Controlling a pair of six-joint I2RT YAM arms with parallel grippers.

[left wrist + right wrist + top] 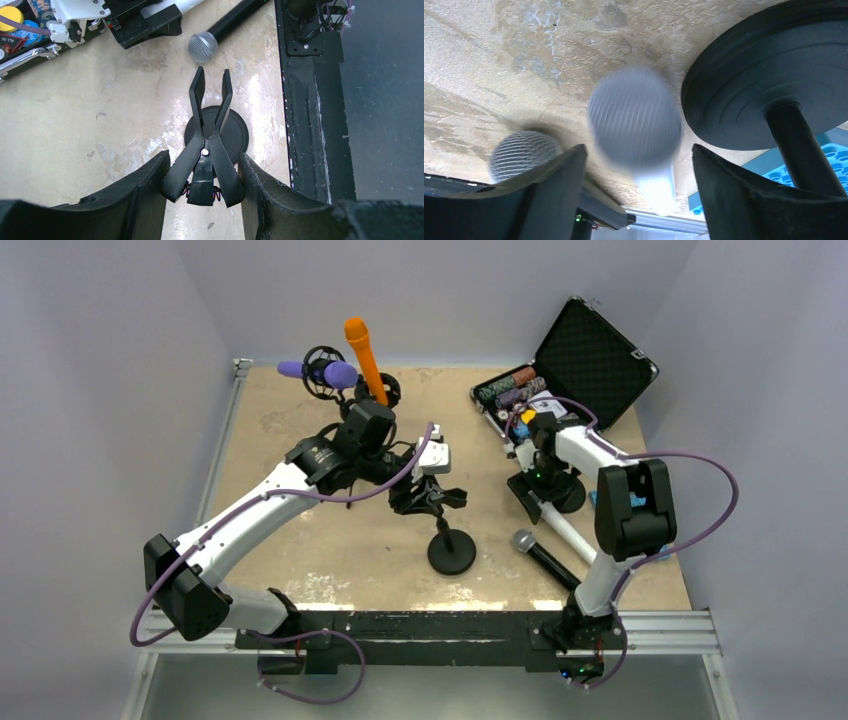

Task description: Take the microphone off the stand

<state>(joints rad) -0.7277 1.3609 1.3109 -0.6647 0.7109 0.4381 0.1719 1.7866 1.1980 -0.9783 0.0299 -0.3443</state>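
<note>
Microphone (634,120) looks free of the clip (197,95), loose between right tool's (638,150) spread jaws; left tool (203,160) pinches clip; withdraw next.

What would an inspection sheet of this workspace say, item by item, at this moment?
surface: beige table, worn and stained.
job's things: microphone clip on its round-based stand, nothing in it; white microphone blurred, loose between the right fingers.
clutter: black microphone lying near the front edge; second stand base; orange microphone and purple microphone in holders at the back; open case with poker chips.
grippers: left gripper shut on the clip's handles; right gripper open.
cables: purple cables loop along both arms.
surroundings: plain pale walls; blue studded plate at the right of the table.
</note>
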